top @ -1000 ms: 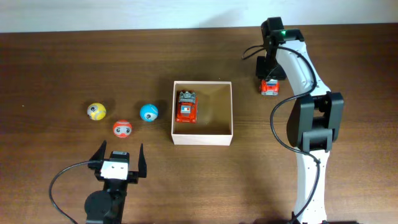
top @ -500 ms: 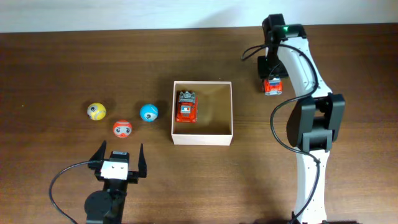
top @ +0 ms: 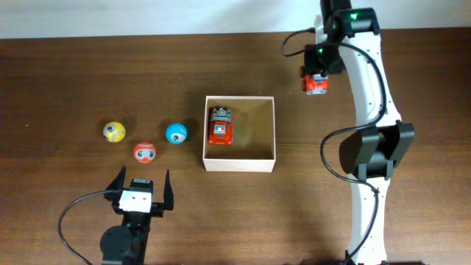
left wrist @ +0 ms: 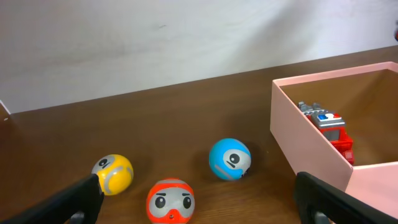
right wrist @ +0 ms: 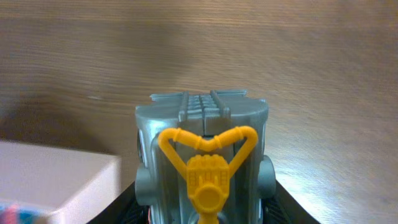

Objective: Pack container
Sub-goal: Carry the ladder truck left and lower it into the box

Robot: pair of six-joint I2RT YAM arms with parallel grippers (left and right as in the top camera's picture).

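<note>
The container (top: 266,156), a square cardboard box with cream walls, stands mid-table and holds one red toy truck (top: 221,125). It also shows in the left wrist view (left wrist: 298,140). My right gripper (top: 318,76) is shut on a second red and grey toy truck (top: 317,84), held above the table to the right of and behind the box. In the right wrist view this truck (right wrist: 202,155) fills the space between the fingers. My left gripper (top: 140,193) is open and empty at the front left, just in front of the red ball (top: 145,152).
A yellow ball (top: 113,132), the red ball and a blue ball (top: 176,133) lie left of the box. They also show in the left wrist view: yellow (left wrist: 112,173), red (left wrist: 170,200), blue (left wrist: 229,158). The table's back edge meets a white wall.
My right gripper has lifted the second truck off the table and carried it toward the back. The left arm and the balls have not moved.
</note>
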